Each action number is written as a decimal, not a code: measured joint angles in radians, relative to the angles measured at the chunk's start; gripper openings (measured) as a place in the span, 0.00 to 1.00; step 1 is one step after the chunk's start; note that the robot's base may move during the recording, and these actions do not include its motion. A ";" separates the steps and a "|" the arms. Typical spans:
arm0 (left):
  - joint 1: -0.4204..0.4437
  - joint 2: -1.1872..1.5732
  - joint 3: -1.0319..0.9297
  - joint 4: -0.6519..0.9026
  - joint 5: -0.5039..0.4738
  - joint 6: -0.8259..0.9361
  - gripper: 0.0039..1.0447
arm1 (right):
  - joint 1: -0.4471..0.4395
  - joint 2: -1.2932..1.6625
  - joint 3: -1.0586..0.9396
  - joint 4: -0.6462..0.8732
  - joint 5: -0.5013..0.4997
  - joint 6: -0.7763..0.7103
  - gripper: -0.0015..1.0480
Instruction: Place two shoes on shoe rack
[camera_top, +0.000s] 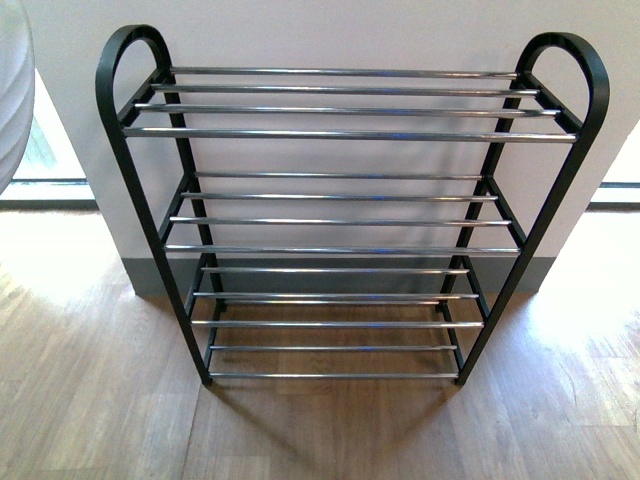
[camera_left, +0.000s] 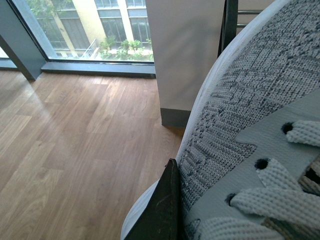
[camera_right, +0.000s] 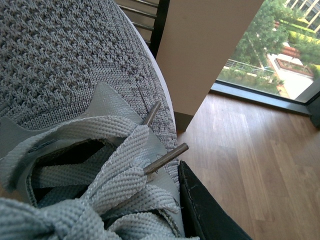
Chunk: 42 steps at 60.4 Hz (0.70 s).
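**Item 1: first shoe (camera_left: 250, 90).** Grey knit upper in mixed weave, pale flat laces (camera_left: 270, 200) through punched eyelets in a smooth grey panel, and a white sole edge along the side. It is off the wooden floor (camera_left: 75, 150), up against my left wrist. A bit of rack frame shows just past its toe.

**Item 2: second shoe (camera_right: 65, 55).** Same grey knit. It has loose pale laces (camera_right: 100, 150) with two metal tips (camera_right: 167, 157) sticking out, and a dark opening under the lacing. It sits likewise up against my right wrist.

**Tools.** On my left gripper (camera_left: 167, 207) one dark finger shows, flat against the shoe's side. The right gripper (camera_right: 200, 205) shows the same. The opposite finger is hidden in both, but I judge each gripper closed on its shoe.

**Item 3: shoe rack (camera_top: 340, 133).** Black frame with rounded ends and tiers of thin silver bars. It stands on the floor against the wall, with no shoe on any tier.

**Handling.** I judge both shoes light. The upper is soft and will give under pressure, while the sole is firmer. The collar or side wall by the lacing is the best hold. The laces dangle and may catch between bars, so I should land each sole across two bars.
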<state>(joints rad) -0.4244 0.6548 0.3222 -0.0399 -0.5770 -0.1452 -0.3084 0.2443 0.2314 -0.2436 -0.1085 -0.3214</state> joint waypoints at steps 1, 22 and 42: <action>0.000 0.000 0.000 0.000 0.000 0.000 0.01 | 0.000 0.000 0.000 0.000 0.000 0.000 0.01; 0.000 0.000 0.000 0.000 0.000 0.000 0.01 | 0.000 -0.001 0.000 0.000 0.000 0.000 0.01; 0.000 0.002 0.000 0.000 0.000 0.000 0.01 | 0.000 0.002 0.000 0.000 0.000 0.000 0.01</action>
<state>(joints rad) -0.4244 0.6563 0.3222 -0.0399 -0.5766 -0.1452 -0.3084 0.2459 0.2314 -0.2436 -0.1089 -0.3214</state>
